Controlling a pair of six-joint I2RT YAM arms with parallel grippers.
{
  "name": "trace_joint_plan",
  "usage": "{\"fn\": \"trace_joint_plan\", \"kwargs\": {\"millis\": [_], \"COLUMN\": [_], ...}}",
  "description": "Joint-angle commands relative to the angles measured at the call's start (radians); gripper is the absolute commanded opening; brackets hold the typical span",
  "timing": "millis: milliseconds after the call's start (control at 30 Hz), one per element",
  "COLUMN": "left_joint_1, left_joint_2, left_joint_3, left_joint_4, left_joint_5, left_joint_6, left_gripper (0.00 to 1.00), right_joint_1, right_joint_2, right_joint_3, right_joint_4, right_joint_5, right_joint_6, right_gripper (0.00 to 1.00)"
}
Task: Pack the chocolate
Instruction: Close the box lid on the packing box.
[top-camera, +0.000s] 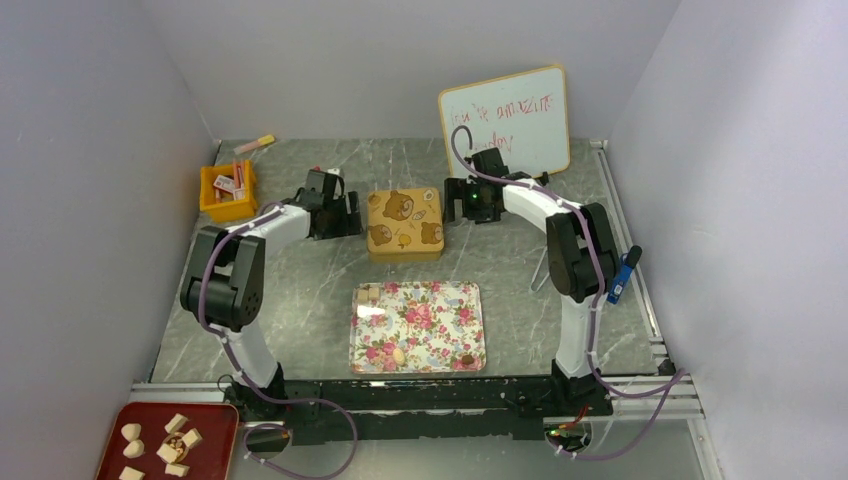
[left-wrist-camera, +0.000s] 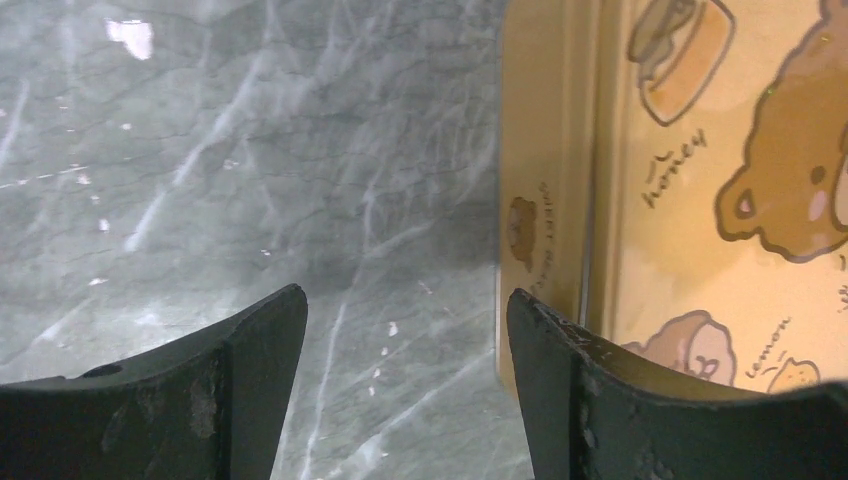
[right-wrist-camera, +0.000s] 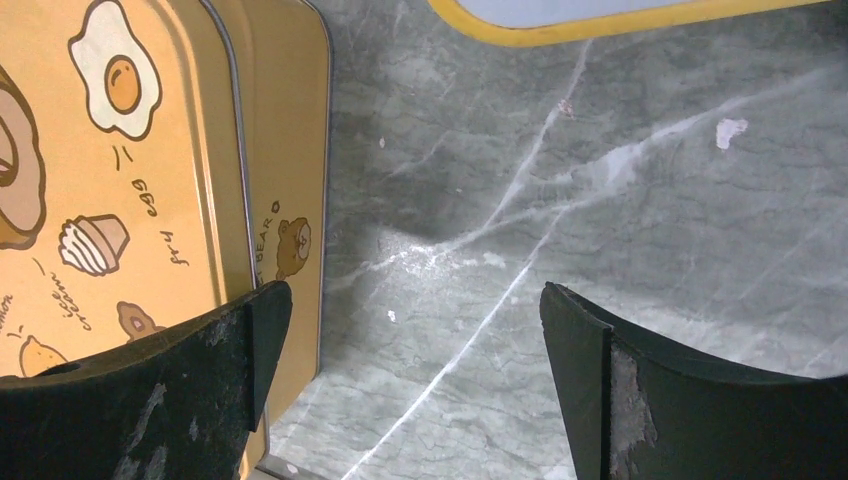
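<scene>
A yellow bear-print tin (top-camera: 405, 225) stands shut at mid table. My left gripper (top-camera: 352, 214) is open and empty at the tin's left side; in the left wrist view (left-wrist-camera: 405, 320) its right finger (left-wrist-camera: 560, 380) is next to the tin's wall (left-wrist-camera: 545, 200). My right gripper (top-camera: 453, 201) is open and empty at the tin's right side; in the right wrist view (right-wrist-camera: 415, 310) its left finger (right-wrist-camera: 230, 350) overlaps the tin (right-wrist-camera: 150, 180). A few chocolate pieces (top-camera: 372, 293) lie on the floral tray (top-camera: 430, 300). Several cream pieces (top-camera: 180, 440) lie on a red tray (top-camera: 205, 415).
An orange bin (top-camera: 215, 205) with red-and-white packets stands at the back left, a yellow marker (top-camera: 255, 145) behind it. A whiteboard (top-camera: 505, 118) leans on the back wall, its edge in the right wrist view (right-wrist-camera: 600, 12). Walls close in on both sides.
</scene>
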Motion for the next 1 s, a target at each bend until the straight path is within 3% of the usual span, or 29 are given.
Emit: {"fn": "trace_joint_plan", "kwargs": {"millis": [0,967], "left_joint_1": [-0.027,-0.051], "left_joint_2": [0.010,0.003], "left_joint_3": [0.041,0.090], "left_joint_4": [0.041,-0.025], "left_joint_5": [0.025,-0.021], "left_joint_6": [-0.014,0.005], "left_gripper": [0.77,0.78], "right_joint_1": [0.020,0.065], "right_joint_2": [0.017,-0.017], "right_joint_3": [0.052,0.014], "right_joint_4": [-0.004,-0.004], "right_joint_5": [-0.004,0.032], "right_joint_6": [0.009,0.027], "right_gripper": [1.00,1.00]}}
